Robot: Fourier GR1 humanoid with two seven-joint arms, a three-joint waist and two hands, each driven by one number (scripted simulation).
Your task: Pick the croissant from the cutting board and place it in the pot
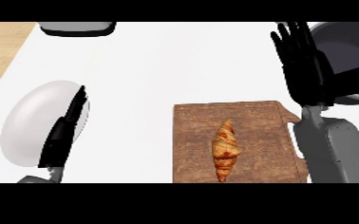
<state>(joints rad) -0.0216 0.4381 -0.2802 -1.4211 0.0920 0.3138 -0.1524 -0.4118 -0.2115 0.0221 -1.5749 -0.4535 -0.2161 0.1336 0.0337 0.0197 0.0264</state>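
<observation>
Evidently nothing of the task was done at this point. The croissant point(224, 149) lay lengthwise near the middle of the wooden cutting board point(263, 118), at the near right of the white counter point(175, 61), untouched by either hand. The right hand point(301, 61) stood beyond the board's far right corner, fingers straight and spread a little, pointing away toward the far edge, holding nothing; it overlapped a dark grey round vessel point(340, 52) at the far right edge, most likely the pot, though only part of it showed and its inside could not be made out. The left hand point(64, 128) showed at the near left, seen edge-on, fingers straight and close together, also empty, lying over a white plate point(32, 118); whether it touched the plate could not be told. A grey and white object point(77, 27) sat at the far left edge, too cropped to name. Judged from this: the pick was not yet begun, and all remained to do — reach to the croissant, close on it, lift, carry it far and right to the pot, release. The right hand seemed the better placed, being between board and pot.
</observation>
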